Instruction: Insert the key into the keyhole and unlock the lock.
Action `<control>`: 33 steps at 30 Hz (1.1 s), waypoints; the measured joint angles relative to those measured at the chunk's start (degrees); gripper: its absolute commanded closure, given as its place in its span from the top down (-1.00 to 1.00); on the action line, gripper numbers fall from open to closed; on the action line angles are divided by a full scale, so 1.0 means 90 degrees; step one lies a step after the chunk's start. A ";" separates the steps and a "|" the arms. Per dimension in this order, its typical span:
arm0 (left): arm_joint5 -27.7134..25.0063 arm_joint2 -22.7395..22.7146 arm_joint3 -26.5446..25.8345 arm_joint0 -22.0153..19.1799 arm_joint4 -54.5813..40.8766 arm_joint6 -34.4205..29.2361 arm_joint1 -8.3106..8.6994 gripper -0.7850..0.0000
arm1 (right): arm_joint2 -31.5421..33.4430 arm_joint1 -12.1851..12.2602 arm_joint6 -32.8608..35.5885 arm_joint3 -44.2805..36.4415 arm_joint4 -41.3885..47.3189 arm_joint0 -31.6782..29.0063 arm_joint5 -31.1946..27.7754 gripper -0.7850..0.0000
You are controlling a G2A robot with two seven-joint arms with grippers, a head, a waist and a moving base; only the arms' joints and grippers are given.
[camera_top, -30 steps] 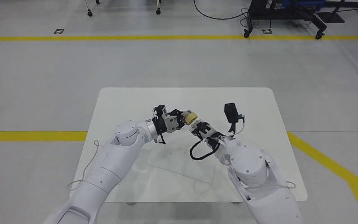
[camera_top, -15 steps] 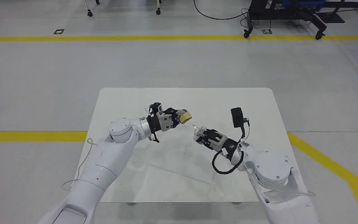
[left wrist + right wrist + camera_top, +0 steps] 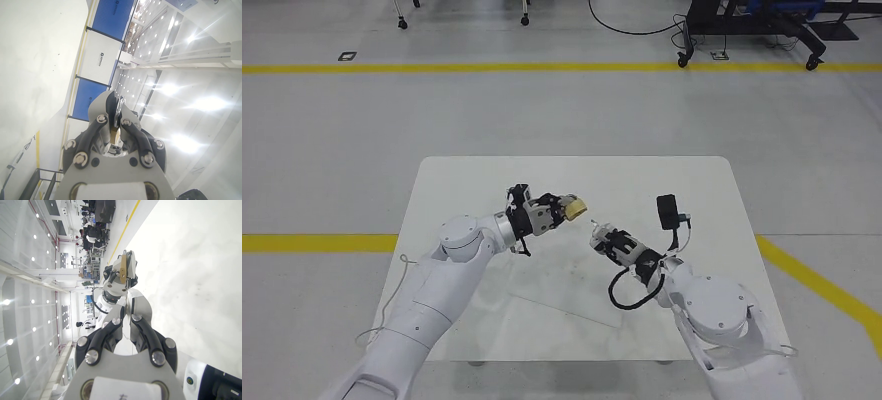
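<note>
1. The left gripper (image 3: 562, 210) is clenched on the lock (image 3: 576, 208). Its two fingers (image 3: 98, 108) pinch the lock's silver shackle, and the brass body projects just past the fingertips.
2. The lock is held clear of the table, not resting on anything. Its narrow edge face, which carries the keyhole (image 3: 123, 275), points away from the left gripper and toward the right gripper.
3. The right gripper (image 3: 598, 236) is near the lock, on the keyhole side. It is apart from the lock and not touching it, and its fingertips point at the keyhole face.
4. The right gripper's fingers are drawn together. The key is pinched between them, with its tip sticking out toward the lock.
5. Both grippers hang above the middle of the white table (image 3: 702, 180), with the two arms reaching in from opposite sides toward each other.
6. A clear sheet (image 3: 572, 295) lies flat on the table. It is below the grippers and on the robot's side of them.
</note>
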 measured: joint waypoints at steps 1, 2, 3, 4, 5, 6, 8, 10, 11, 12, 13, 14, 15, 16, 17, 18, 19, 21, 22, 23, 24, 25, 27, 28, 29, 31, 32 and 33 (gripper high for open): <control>0.0014 -0.0005 -0.0048 0.0027 0.0021 0.0022 0.0003 -1.00 | -0.0062 -0.0012 -0.0106 -0.0009 -0.0003 -0.0001 0.0044 -1.00; 0.0028 -0.0007 -0.0102 0.0055 0.0063 0.0051 0.0008 -1.00 | -0.0131 -0.0029 -0.0250 -0.0011 -0.0003 0.0002 0.0100 -1.00; 0.0037 -0.0006 -0.0137 0.0073 0.0100 0.0072 0.0011 -1.00 | -0.0181 -0.0042 -0.0360 -0.0008 -0.0010 0.0006 0.0131 -1.00; 0.0049 -0.0004 -0.0169 0.0091 0.0127 0.0089 0.0012 -1.00 | -0.0232 -0.0054 -0.0463 0.0001 -0.0019 0.0010 0.0149 -1.00; 0.0082 0.0000 -0.0203 0.0110 0.0152 0.0101 0.0013 -1.00 | -0.0294 -0.0069 -0.0576 0.0019 -0.0024 0.0020 0.0157 -1.00; 0.0114 0.0000 -0.0224 0.0121 0.0162 0.0106 0.0014 -1.00 | -0.0333 -0.0079 -0.0635 0.0035 -0.0017 0.0029 0.0158 -1.00; 0.0197 -0.0005 -0.0258 0.0138 0.0165 0.0107 0.0015 -1.00 | -0.0395 -0.0097 -0.0715 0.0071 0.0013 0.0053 0.0163 -1.00; 0.0259 -0.0013 -0.0273 0.0148 0.0159 0.0108 0.0015 -1.00 | -0.0424 -0.0108 -0.0752 0.0089 0.0036 0.0071 0.0183 -1.00; 0.0294 -0.0018 -0.0276 0.0151 0.0157 0.0107 0.0015 -1.00 | -0.0435 -0.0114 -0.0767 0.0093 0.0054 0.0080 0.0203 -1.00; 0.0314 -0.0020 -0.0278 0.0151 0.0160 0.0105 0.0016 -1.00 | -0.0440 -0.0118 -0.0774 0.0096 0.0070 0.0087 0.0217 -1.00; 0.0328 -0.0022 -0.0280 0.0151 0.0167 0.0103 0.0016 -1.00 | -0.0443 -0.0121 -0.0779 0.0098 0.0084 0.0094 0.0230 -1.00; 0.0343 -0.0023 -0.0280 0.0150 0.0178 0.0101 0.0015 -1.00 | -0.0448 -0.0126 -0.0783 0.0103 0.0102 0.0106 0.0246 -1.00; 0.0356 -0.0023 -0.0280 0.0150 0.0186 0.0099 0.0015 -1.00 | -0.0454 -0.0129 -0.0785 0.0108 0.0116 0.0115 0.0252 -1.00; 0.0369 -0.0021 -0.0279 0.0149 0.0191 0.0093 0.0014 -1.00 | -0.0464 -0.0133 -0.0785 0.0115 0.0125 0.0125 0.0254 -1.00; 0.0388 -0.0020 -0.0275 0.0148 0.0193 0.0087 0.0012 -1.00 | -0.0480 -0.0137 -0.0785 0.0129 0.0129 0.0139 0.0254 -1.00; 0.0403 -0.0020 -0.0272 0.0146 0.0193 0.0080 0.0011 -1.00 | -0.0490 -0.0140 -0.0787 0.0142 0.0135 0.0149 0.0254 -1.00; 0.0415 -0.0020 -0.0269 0.0144 0.0193 0.0074 0.0010 -1.00 | -0.0500 -0.0144 -0.0788 0.0158 0.0142 0.0160 0.0254 -1.00; 0.0430 -0.0016 -0.0262 0.0141 0.0198 0.0063 0.0006 -1.00 | -0.0519 -0.0151 -0.0790 0.0189 0.0159 0.0186 0.0269 -1.00; 0.0430 -0.0016 -0.0259 0.0139 0.0206 0.0063 0.0005 -1.00 | -0.0527 -0.0154 -0.0791 0.0200 0.0161 0.0197 0.0275 -1.00; 0.0430 -0.0016 -0.0256 0.0137 0.0213 0.0069 0.0003 -1.00 | -0.0538 -0.0157 -0.0793 0.0212 0.0158 0.0211 0.0287 -1.00; 0.0431 -0.0017 -0.0255 0.0137 0.0216 0.0074 0.0002 -1.00 | -0.0546 -0.0160 -0.0796 0.0220 0.0155 0.0221 0.0297 -1.00; 0.0432 -0.0018 -0.0254 0.0137 0.0217 0.0076 0.0000 -1.00 | -0.0553 -0.0162 -0.0800 0.0230 0.0154 0.0231 0.0308 -1.00; 0.0440 -0.0020 -0.0252 0.0137 0.0215 0.0071 -0.0003 -1.00 | -0.0563 -0.0170 -0.0811 0.0260 0.0169 0.0256 0.0327 -1.00; 0.0442 -0.0019 -0.0250 0.0137 0.0222 0.0068 -0.0004 -1.00 | -0.0567 -0.0173 -0.0814 0.0271 0.0175 0.0266 0.0329 -1.00; 0.0442 -0.0016 -0.0247 0.0137 0.0234 0.0067 -0.0005 -1.00 | -0.0571 -0.0177 -0.0815 0.0282 0.0185 0.0276 0.0330 -1.00; 0.0441 -0.0012 -0.0242 0.0135 0.0257 0.0066 -0.0008 -1.00 | -0.0576 -0.0181 -0.0813 0.0286 0.0196 0.0287 0.0327 -1.00; 0.0440 -0.0012 -0.0240 0.0134 0.0262 0.0065 -0.0009 -1.00 | -0.0582 -0.0182 -0.0805 0.0280 0.0192 0.0290 0.0326 -1.00; 0.0439 -0.0014 -0.0237 0.0133 0.0263 0.0063 -0.0010 -1.00 | -0.0589 -0.0182 -0.0793 0.0269 0.0183 0.0292 0.0328 -1.00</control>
